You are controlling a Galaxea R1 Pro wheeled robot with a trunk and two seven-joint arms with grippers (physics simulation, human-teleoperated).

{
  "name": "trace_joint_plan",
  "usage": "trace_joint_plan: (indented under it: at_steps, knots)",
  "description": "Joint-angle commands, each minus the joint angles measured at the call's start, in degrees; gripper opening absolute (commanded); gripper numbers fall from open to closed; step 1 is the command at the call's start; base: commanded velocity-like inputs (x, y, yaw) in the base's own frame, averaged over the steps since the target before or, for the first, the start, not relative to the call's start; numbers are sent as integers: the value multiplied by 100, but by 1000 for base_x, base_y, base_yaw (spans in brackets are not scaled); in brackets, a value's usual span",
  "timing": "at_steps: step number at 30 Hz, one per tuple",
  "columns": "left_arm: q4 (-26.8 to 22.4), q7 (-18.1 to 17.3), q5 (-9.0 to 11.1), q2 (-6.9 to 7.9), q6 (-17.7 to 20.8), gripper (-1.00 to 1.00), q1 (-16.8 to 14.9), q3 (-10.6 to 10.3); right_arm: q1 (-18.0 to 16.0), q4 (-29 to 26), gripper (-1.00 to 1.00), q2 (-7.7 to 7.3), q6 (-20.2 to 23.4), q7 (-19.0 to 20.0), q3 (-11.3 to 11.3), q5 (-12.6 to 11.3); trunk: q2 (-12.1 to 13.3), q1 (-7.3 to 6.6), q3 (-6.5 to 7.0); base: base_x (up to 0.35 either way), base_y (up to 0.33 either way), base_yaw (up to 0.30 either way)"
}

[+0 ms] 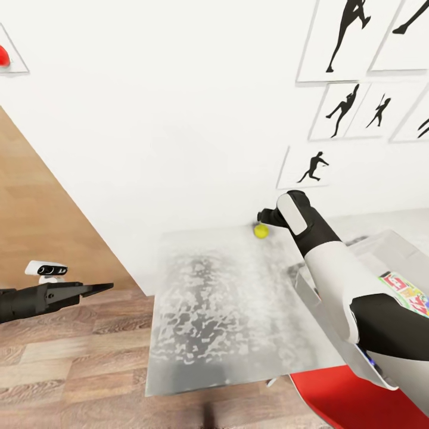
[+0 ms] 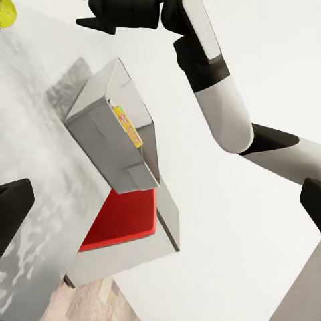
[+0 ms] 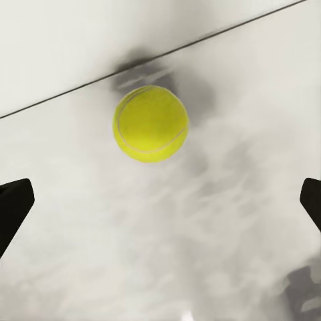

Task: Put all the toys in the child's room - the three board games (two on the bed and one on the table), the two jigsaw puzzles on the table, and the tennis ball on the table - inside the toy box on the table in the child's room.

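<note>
1. Location of the target: the tennis ball (image 3: 150, 124) rests on the bench (image 1: 226, 310) close to the wall (image 1: 179, 119), ahead of the right fingers (image 3: 160, 207) and roughly centred between them, not yet touched.
2. Right fingers: apart, wide enough to pass either side of the ball. In the head view the right gripper (image 1: 266, 215) sits just beside the ball (image 1: 261, 230).
3. Left fingers (image 1: 95, 289): they are wide open and empty, held over the wood floor (image 1: 71, 357), well apart from the bench.
4. Handling: the ball is judged light, slightly springy and free to roll. A glancing touch from one finger is likely to push it toward the wall or along the bench.
5. Grip point: take hold across the widest part of the ball, one finger on each side, and close evenly.
6. Surroundings: the toy box (image 1: 390, 250) stands behind the right arm, already holding a printed board game (image 1: 411, 293). A red seat (image 1: 351, 399) sits at the bench edge.
7. Obstructions: the wall just beyond the ball limits forward reach of the fingers.
</note>
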Motion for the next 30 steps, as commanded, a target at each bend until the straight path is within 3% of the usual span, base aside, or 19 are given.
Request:
trace_joint_plan:
  at_steps: [1, 30]
  knots:
    - [3, -20, -1, 5, 61, 100, -3, -2, -9, -4, 100, -1, 8, -59, 18, -58, -11, 3, -19, 0, 0, 0]
    - [11, -20, -1, 19, 60, 100, -3, -2, -30, -4, 100, 13, 10, -60, 18, -2, -11, 3, -290, 0, 0, 0]
